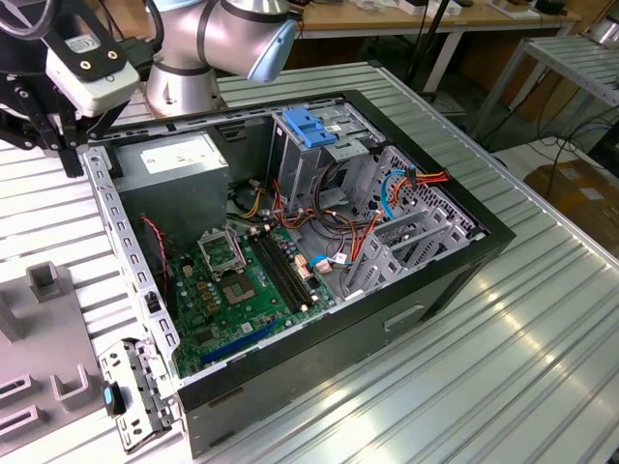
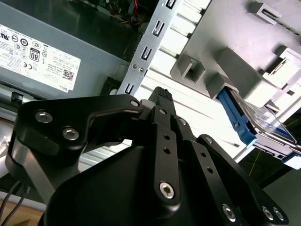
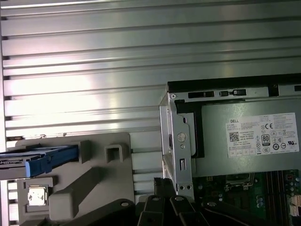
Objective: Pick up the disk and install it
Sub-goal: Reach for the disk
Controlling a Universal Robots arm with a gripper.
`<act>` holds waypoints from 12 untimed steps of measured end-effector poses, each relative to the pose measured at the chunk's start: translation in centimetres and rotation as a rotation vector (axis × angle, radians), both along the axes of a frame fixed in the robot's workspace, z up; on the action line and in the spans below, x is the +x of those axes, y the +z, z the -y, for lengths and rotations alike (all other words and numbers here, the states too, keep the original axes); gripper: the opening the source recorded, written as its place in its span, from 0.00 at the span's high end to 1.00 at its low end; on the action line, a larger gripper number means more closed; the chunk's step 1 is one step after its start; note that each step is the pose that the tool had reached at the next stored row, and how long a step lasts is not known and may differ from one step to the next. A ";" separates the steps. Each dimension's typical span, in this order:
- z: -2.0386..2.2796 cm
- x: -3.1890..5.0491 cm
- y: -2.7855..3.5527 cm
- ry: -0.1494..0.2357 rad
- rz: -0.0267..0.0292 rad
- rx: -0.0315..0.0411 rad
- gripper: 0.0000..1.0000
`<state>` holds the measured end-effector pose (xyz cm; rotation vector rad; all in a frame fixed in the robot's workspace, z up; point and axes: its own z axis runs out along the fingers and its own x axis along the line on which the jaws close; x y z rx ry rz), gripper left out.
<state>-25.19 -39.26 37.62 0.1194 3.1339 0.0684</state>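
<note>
- the disk [image 3: 41, 157] [image 2: 269, 126] stands upright in a slot of the grey holder [image 3: 101, 179] [image 2: 225, 66], with one blue side rail facing out. it is outside the computer.
- in the exterior view that holder [image 1: 44, 329] sits at the lower left of the frame, just beside the open computer case [image 1: 455, 280], on the ribbed metal table [image 1: 503, 387].
- the case fills the middle of the frame. inside it are the power supply [image 1: 179, 164] at its upper left, the motherboard [image 1: 237, 290] lower down, and a metal drive cage [image 1: 309, 169] at upper centre with a blue bracket [image 1: 309, 126] on top. orange and blue cables [image 1: 387, 188] run to the cage's right.
- the gripper [image 3: 164, 184] [image 2: 161, 94] has its fingertips pressed together with nothing between them. it hangs over the case's perforated edge strip [image 3: 181, 141], between holder and power supply, apart from the disk.
</note>
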 end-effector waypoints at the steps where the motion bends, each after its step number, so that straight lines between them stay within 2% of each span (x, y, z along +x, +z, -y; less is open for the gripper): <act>1: -0.04 -0.12 0.00 0.000 -0.0001 0.0000 0.89; 5: -0.15 -0.79 -0.03 0.000 -0.0001 -0.0001 0.89; 12: -0.19 -1.41 -0.11 0.000 -0.0001 0.0000 0.89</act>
